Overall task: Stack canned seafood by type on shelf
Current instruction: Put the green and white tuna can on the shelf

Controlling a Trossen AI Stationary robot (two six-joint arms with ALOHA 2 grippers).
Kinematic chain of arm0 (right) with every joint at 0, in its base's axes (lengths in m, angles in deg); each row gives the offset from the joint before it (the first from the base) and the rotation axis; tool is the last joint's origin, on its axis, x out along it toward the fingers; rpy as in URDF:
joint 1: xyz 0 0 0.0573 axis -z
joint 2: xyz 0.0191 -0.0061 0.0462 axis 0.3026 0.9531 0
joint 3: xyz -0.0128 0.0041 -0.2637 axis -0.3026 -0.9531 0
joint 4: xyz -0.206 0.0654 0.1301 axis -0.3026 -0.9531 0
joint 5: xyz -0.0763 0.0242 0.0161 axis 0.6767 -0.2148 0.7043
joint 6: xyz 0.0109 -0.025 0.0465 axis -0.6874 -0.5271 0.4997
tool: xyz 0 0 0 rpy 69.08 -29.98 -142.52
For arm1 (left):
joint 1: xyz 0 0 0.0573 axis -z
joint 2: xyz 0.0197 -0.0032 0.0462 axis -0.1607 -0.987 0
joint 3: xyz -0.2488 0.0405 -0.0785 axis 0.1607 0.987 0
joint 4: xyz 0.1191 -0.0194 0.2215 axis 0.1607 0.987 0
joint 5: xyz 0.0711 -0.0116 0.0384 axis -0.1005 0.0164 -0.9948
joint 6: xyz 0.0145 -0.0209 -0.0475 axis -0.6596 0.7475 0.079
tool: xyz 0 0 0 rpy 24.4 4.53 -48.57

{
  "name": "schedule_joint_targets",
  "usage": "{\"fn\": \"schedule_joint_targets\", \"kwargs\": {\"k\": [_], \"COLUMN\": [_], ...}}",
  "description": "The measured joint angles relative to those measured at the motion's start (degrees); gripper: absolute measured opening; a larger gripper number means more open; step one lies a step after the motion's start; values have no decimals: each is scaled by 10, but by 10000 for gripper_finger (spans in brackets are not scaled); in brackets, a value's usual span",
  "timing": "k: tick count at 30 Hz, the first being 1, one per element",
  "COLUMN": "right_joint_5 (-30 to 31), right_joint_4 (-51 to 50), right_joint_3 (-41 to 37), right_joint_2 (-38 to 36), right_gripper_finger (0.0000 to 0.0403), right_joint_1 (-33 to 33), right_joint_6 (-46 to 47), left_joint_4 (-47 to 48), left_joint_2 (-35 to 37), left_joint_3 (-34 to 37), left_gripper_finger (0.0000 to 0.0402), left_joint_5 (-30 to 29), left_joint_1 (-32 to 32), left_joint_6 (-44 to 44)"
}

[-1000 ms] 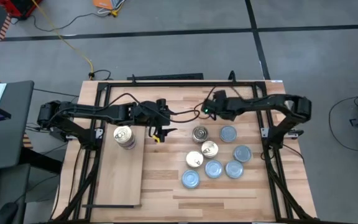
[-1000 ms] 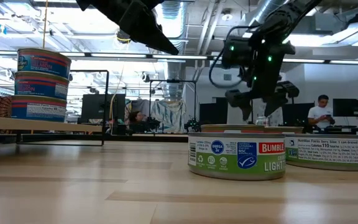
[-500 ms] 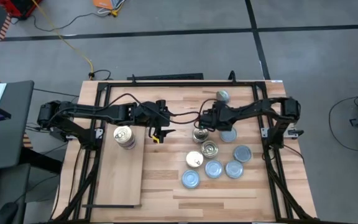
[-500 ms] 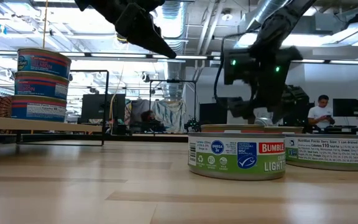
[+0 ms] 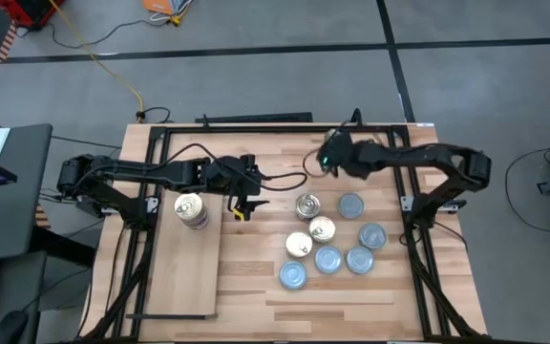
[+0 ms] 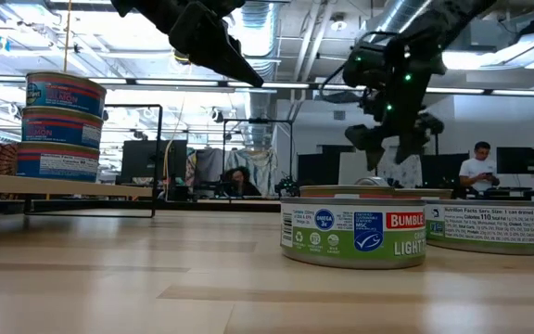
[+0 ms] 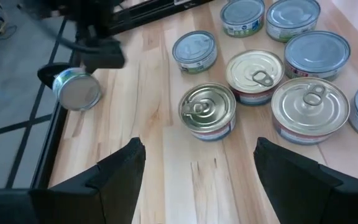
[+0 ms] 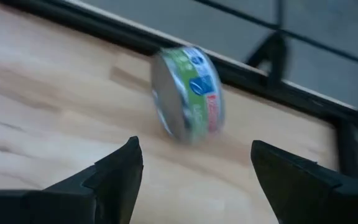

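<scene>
Tins fill your slatted butcher-block table (image 5: 256,277): a flat round green-labelled can (image 8: 188,93) stands on edge by the far rail, its axis level. Beside it, your right end effector (image 8: 191,165) is spread, empty; the left (image 7: 194,165) likewise. Beyond, a pale wooden shelf (image 5: 184,272) holds a stack (image 6: 63,125).

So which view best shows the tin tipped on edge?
The right wrist view: the tipped tin sits close, green label and bare face, ahead of the open right claw. The left wrist view shows it small, farther off. High and low views give no clear sight.
</scene>
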Motion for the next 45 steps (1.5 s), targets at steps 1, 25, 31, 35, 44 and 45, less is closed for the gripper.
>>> {"fn": "schedule_joint_targets", "kwargs": {"k": [1, 25, 31, 35, 44, 45], "right_joint_5": [-21, -219, -236, -273, -297, -297], "right_joint_4": [31, 234, 233, 219, 222, 223], "right_joint_3": [-6, -18, -18, -18, -18, -18], "right_joint_2": [-3, 119, 123, 105, 19, 10], "right_gripper_finger": [329, 289, 195, 150, 151, 155], "right_joint_1": [18, 189, 186, 170, 34, 7], "right_joint_6": [-29, -306, -319, -326, -386, -404], "left_joint_4": [0, 2, 16, 26, 38, 39], "left_joint_2": [0, 0, 0, 0, 0, 0], "left_joint_3": [0, 0, 0, 0, 0, 0], "left_gripper_finger": [288, 288, 288, 288, 288, 288], "left_joint_5": [1, -5, -5, 2, -9, -12], "left_joint_1": [0, -36, -37, -37, -36, -36], "left_joint_6": [0, -7, -4, 0, 36, 41]}}
